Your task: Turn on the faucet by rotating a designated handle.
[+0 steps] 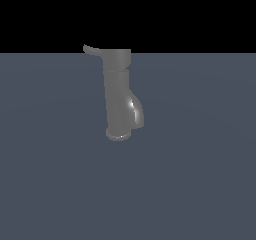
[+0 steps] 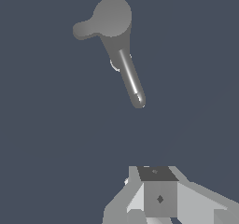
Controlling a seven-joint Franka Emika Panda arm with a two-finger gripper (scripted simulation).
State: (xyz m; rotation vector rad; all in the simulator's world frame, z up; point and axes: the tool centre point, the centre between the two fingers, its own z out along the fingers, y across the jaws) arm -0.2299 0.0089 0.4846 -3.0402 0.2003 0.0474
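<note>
Exterior view shows the dull grey faucet (image 1: 119, 96) upright on a slate-blue tabletop (image 1: 200, 184), round flange at its foot, long, slim spout (image 1: 136, 111) reaching out and down, and the thin upturned handle (image 1: 91, 49) jutting from the wider cap toward its left. Wrist view shows the end effector (image 2: 158, 197) well apart from the faucet, nothing between; whether it is spread, I cannot tell.

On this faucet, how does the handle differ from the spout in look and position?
The handle is a thin, slightly upturned lever sticking out from the wide top cap toward the exterior view's left; the spout is a long, slim arm reaching out and down from the body. The handle looks matte, while the spout carries a bright highlight. Both are the same dull grey metal, part of one faucet.
</note>
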